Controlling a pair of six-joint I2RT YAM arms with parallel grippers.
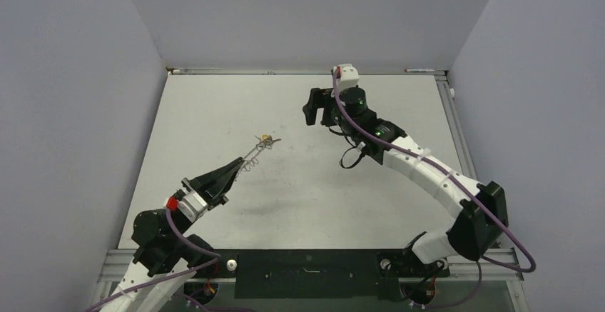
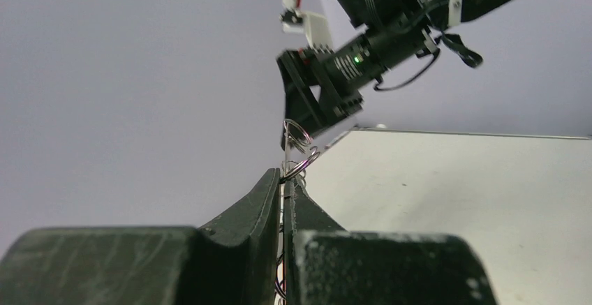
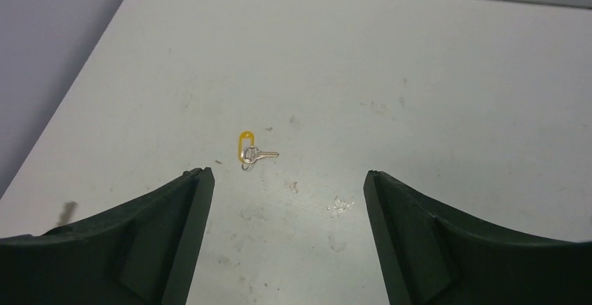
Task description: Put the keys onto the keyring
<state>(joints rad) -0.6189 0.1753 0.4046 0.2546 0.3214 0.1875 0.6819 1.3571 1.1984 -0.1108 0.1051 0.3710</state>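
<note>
Keyring (image 1: 251,158) in left hand (image 1: 238,163), far from table (image 1: 214,98) edges.

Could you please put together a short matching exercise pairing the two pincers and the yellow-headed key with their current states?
Column one:
1. left pincer
2. right pincer
3. yellow-headed key

Column two:
A. lying flat on the table
B. open, with nothing between its fingers
C. shut on the keyring

Pairs: 1-C; 2-B; 3-A
</note>
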